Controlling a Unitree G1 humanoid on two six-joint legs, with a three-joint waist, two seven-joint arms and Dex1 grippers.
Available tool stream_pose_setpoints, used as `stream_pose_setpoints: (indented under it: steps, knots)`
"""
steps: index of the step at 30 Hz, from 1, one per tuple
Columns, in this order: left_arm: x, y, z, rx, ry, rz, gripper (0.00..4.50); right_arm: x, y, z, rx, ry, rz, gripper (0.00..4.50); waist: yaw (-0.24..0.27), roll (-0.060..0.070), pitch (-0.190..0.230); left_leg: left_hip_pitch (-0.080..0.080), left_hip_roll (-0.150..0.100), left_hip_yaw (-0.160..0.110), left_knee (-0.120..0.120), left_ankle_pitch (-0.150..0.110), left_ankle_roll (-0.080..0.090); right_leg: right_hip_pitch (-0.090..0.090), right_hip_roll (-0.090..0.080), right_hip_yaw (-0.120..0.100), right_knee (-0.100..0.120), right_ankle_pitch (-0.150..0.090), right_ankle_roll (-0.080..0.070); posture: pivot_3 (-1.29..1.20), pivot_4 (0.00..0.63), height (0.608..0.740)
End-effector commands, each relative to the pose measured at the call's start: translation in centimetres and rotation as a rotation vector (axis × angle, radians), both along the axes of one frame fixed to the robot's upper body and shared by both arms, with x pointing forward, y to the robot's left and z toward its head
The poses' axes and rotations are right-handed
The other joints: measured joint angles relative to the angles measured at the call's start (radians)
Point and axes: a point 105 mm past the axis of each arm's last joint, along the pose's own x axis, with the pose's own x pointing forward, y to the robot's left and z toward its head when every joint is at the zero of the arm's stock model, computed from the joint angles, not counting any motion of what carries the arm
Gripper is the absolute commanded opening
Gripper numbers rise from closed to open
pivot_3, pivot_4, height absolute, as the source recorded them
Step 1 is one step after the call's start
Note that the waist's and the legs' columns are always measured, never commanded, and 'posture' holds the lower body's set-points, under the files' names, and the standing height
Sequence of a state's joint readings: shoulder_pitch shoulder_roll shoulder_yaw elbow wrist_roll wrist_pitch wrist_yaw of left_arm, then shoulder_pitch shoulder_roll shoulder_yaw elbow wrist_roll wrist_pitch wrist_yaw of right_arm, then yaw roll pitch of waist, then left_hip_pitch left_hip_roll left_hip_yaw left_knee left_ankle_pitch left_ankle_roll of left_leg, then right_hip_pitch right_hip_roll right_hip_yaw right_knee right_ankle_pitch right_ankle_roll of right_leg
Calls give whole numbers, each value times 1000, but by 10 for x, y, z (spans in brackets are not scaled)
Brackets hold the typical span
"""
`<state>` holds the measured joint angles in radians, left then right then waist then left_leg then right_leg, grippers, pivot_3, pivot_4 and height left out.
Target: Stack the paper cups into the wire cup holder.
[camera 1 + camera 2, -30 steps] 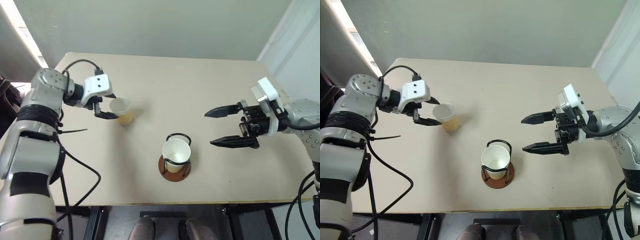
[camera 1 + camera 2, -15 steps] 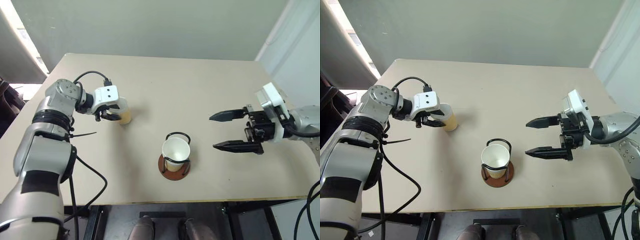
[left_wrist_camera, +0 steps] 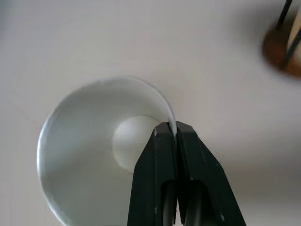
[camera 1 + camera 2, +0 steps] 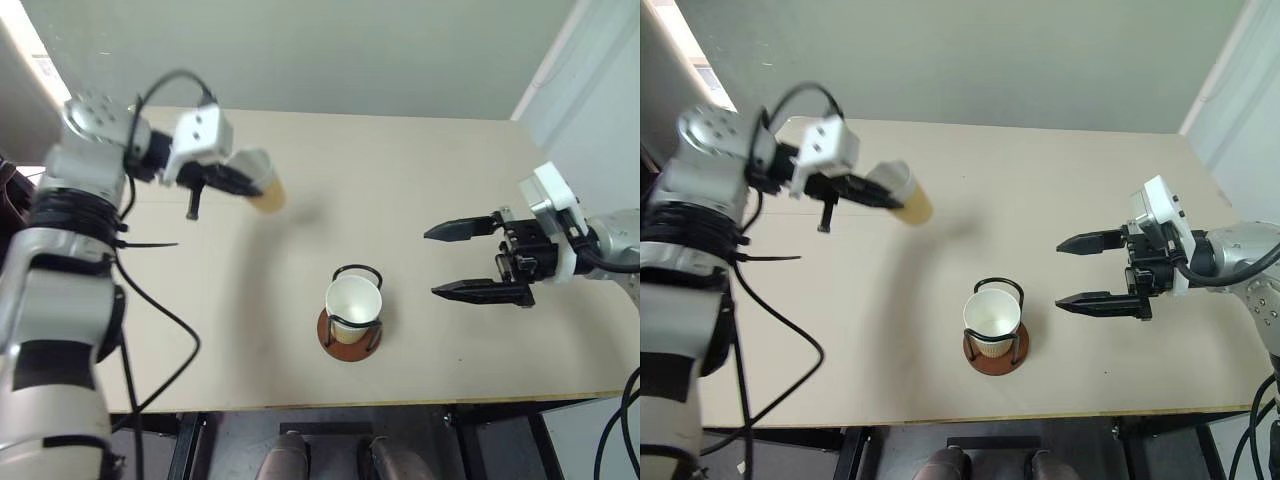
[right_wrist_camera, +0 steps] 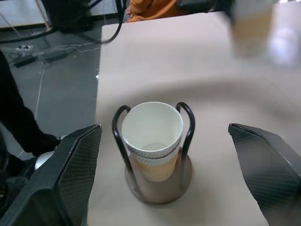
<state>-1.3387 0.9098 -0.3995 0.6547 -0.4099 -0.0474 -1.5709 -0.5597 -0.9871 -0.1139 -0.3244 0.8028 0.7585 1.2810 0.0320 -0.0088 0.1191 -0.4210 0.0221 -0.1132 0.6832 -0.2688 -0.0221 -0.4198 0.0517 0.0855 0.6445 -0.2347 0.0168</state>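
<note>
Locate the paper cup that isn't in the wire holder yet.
The paper cup is pinched by its rim in the left gripper, above the table's far left, tilted sideways.

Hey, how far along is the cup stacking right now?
Done: two paper cups sit nested in the wire cup holder, as the right wrist view shows. In hand: the left gripper is shut on the rim of the third cup, lifted off the table and tilted. Left: carry that cup over and drop it into the stack. The right gripper waits open beside the holder.
</note>
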Motion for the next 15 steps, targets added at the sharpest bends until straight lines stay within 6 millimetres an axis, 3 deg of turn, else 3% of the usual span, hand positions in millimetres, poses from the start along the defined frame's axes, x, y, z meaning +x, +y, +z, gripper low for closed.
stream_pose_setpoints:
  steps: [1,3,5,9,15]
  knots:
    - [-80,-53,44,-132,47,-459,17,-2,-15,23,18,-92,-34,4500,3,0,0,1,-2,2,0,0,1,0,-2,1,0,-1,2,0,150,740]
    - [-101,-63,41,-125,109,-570,17,0,-23,25,5,-105,-64,4500,1,1,0,2,-4,4,1,-1,4,1,-5,3,0,-2,4,0,150,740]
    - [-109,-69,27,-71,161,-615,17,-1,-26,27,-9,-113,-75,4500,-2,2,0,4,-6,8,1,-1,6,2,-6,4,1,-3,6,0,150,740]
    - [-89,-72,-19,136,164,-539,17,-4,-30,28,-19,-118,-89,4500,-6,3,0,13,-3,9,-1,0,8,9,-6,6,3,-3,5,0,150,740]
    - [-77,-83,-40,193,182,-560,17,-12,-30,26,-23,-113,-97,4500,-7,5,2,17,-3,10,0,-3,18,13,-6,5,4,2,4,0,150,740]
